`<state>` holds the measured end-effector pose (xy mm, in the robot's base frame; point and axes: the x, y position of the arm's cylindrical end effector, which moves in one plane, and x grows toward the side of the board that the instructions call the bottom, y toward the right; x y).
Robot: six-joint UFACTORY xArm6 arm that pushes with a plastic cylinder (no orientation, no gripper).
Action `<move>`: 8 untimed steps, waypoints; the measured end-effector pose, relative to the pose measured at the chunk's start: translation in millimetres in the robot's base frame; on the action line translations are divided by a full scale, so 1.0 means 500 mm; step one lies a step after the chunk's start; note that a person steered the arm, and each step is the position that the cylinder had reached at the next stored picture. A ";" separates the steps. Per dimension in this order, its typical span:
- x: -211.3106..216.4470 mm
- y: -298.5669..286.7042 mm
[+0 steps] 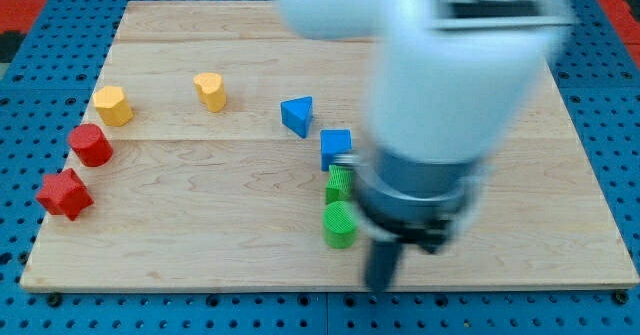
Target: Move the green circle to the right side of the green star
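The green circle (pixel 340 224) lies near the board's lower middle. The green star (pixel 340 183) sits just above it, touching or nearly touching, and partly hidden by the arm. My dark rod comes down at the right of both, and my tip (pixel 381 285) rests low on the board, below and to the right of the green circle, a short gap away. The large white arm body blurs over the view's upper right.
A blue cube (pixel 336 147) and a blue triangle (pixel 297 115) lie above the star. A yellow heart (pixel 210 91), yellow hexagon (pixel 113 106), red circle (pixel 91 145) and red star (pixel 64 193) lie at the left. The wooden board (pixel 200 255) ends close below my tip.
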<state>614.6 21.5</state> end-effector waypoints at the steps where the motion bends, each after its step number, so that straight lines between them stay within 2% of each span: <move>1: -0.030 -0.082; 2: -0.083 -0.054; 5: -0.147 0.200; 6: -0.159 0.144; 7: -0.161 0.143; 8: -0.236 0.126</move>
<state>496.7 84.6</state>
